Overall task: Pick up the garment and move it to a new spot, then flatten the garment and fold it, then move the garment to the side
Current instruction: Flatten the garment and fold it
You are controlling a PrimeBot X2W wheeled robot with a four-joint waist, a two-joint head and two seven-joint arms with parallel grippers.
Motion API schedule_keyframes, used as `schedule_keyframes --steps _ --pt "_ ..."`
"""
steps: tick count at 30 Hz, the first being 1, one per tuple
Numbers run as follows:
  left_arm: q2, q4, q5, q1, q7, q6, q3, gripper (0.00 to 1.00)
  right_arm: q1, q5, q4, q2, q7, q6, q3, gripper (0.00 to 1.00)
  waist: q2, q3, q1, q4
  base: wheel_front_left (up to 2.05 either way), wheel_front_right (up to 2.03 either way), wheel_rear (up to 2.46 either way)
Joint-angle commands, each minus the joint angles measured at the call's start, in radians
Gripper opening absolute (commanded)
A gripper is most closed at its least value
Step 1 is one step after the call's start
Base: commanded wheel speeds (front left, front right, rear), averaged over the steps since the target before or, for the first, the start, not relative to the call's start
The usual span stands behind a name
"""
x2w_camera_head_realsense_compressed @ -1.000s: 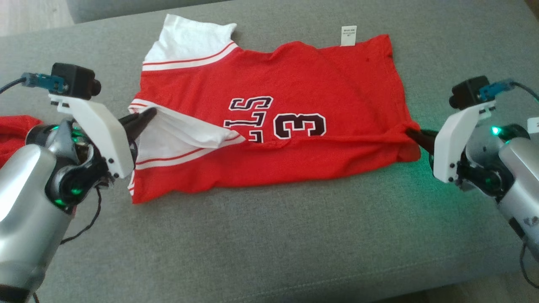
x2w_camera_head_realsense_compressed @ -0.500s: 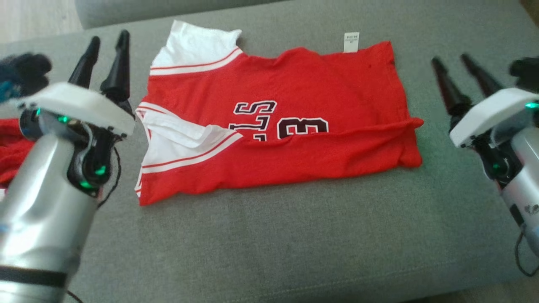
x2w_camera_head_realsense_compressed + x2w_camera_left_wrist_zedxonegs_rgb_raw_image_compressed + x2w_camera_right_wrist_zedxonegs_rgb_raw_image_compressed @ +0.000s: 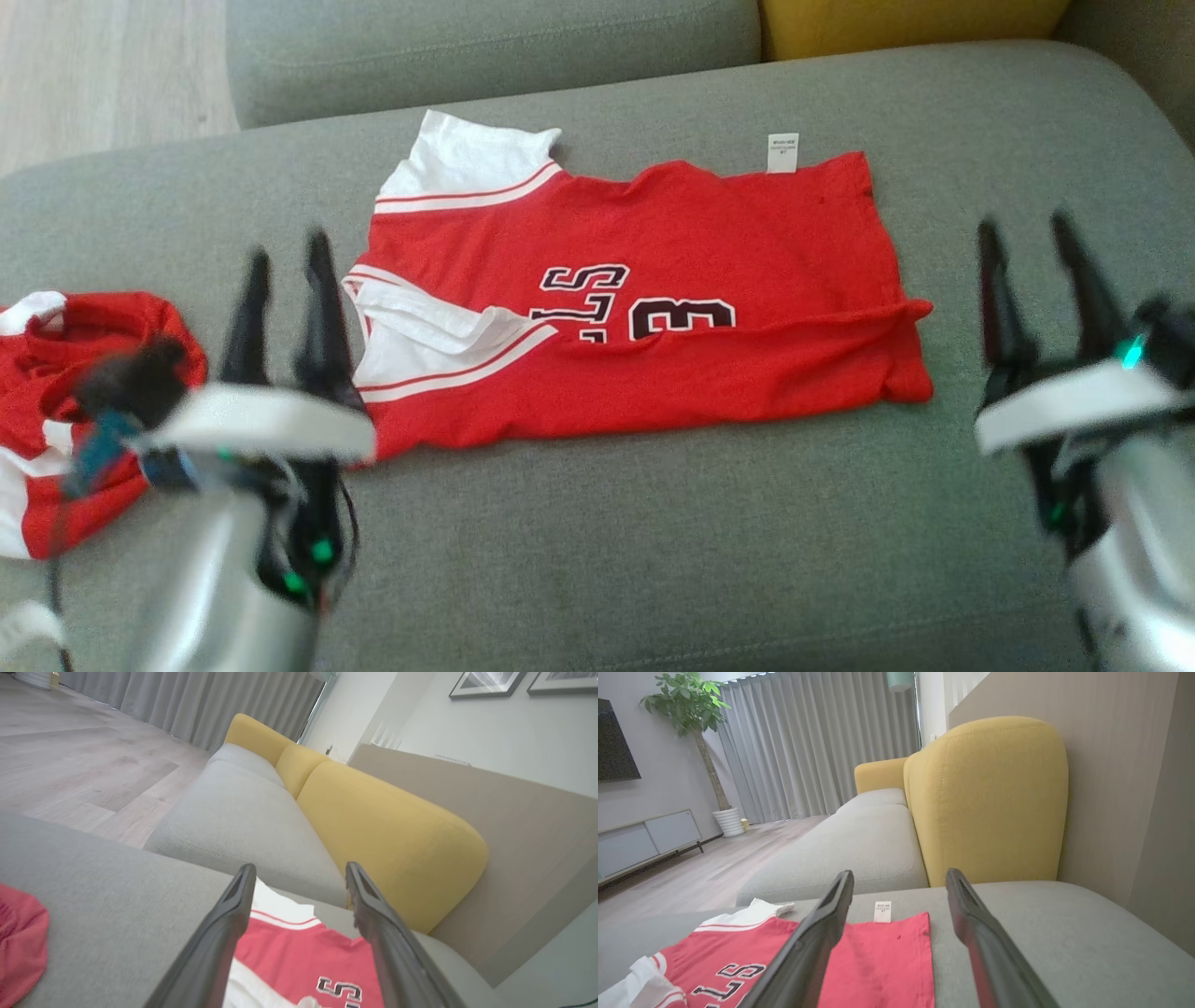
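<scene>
We saw the red garment [image 3: 644, 233] lying flat on the grey sofa seat [image 3: 653, 541], at its middle. Its near edge was doubled up over the black-and-white lettering [image 3: 681, 317], with the white sleeves [image 3: 467, 154] toward 10 o'clock and a white label [image 3: 782, 152] at 1 o'clock. Our left tool [image 3: 288, 250] hung at the garment's 9 o'clock edge, fingers spread wide and gripping nothing. Our right tool [image 3: 1022, 226] hung at 3 o'clock, likewise spread and empty. Another red bundle [image 3: 84, 373] lay farther out at 9 o'clock.

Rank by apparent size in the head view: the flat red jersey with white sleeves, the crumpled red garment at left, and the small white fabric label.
1. Flat red jersey with white sleeves.
2. Crumpled red garment, partly cut off at the edge, clearly smaller.
3. Small white fabric label.
</scene>
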Motion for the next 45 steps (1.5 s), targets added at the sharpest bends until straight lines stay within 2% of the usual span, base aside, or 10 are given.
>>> schedule_keyframes --steps 1,6,10,23,30,33,34,35,38,45 --pt "0.002 -0.025 0.042 0.004 -0.005 -0.008 0.044 1.0 0.039 -0.043 -0.063 0.025 -0.011 0.004 -0.014 1.0 -0.0001 -0.008 0.0 0.002 0.0 0.0 0.0" --pt "-0.03 0.041 0.144 0.067 -0.005 -0.03 0.014 1.0 0.141 -0.139 -0.132 0.094 -0.01 0.004 -0.072 1.0 -0.0001 -0.01 0.0 -0.002 0.0 0.0 0.0" --pt "-0.029 0.108 0.183 0.063 -0.005 -0.03 -0.01 1.0 0.159 -0.168 -0.157 0.117 0.001 0.004 -0.083 1.0 -0.0001 -0.006 0.0 -0.01 0.0 0.0 0.0" --pt "0.054 0.403 0.326 -0.049 0.139 0.121 -0.066 1.0 0.167 -0.192 -0.222 0.143 0.034 0.004 -0.106 1.0 -0.0001 0.034 0.0 -0.071 0.0 0.0 0.0" --pt "0.074 0.49 0.35 -0.074 0.226 0.12 -0.107 1.0 0.16 -0.193 -0.231 0.144 0.036 0.004 -0.111 1.0 -0.0001 0.057 0.0 -0.086 0.0 0.0 0.0" --pt "0.073 0.519 0.356 -0.082 0.274 0.096 -0.136 1.0 0.158 -0.197 -0.23 0.142 0.043 0.004 -0.113 1.0 -0.0001 0.066 0.0 -0.085 0.0 0.0 0.0" --pt "0.072 0.525 0.356 -0.086 0.286 0.084 -0.143 0.47 0.157 -0.198 -0.229 0.142 0.045 0.004 -0.114 1.0 -0.0001 0.069 0.0 -0.084 0.0 0.0 0.0" --pt "0.072 0.527 0.356 -0.091 0.291 0.073 -0.15 0.0 0.156 -0.199 -0.227 0.144 0.049 0.004 -0.116 1.0 -0.0001 0.071 0.0 -0.082 0.0 0.0 0.0" --pt "0.075 0.518 0.358 -0.104 0.277 0.053 -0.161 0.0 0.151 -0.192 -0.211 0.16 0.068 0.004 -0.134 1.0 -0.0001 0.082 0.0 -0.074 0.0 0.0 0.0" --pt "0.081 0.423 0.367 -0.13 0.145 0.063 -0.152 0.0 0.129 -0.214 -0.115 0.203 0.172 0.004 -0.177 1.0 -0.0001 0.103 0.0 -0.032 0.0 0.0 0.0"
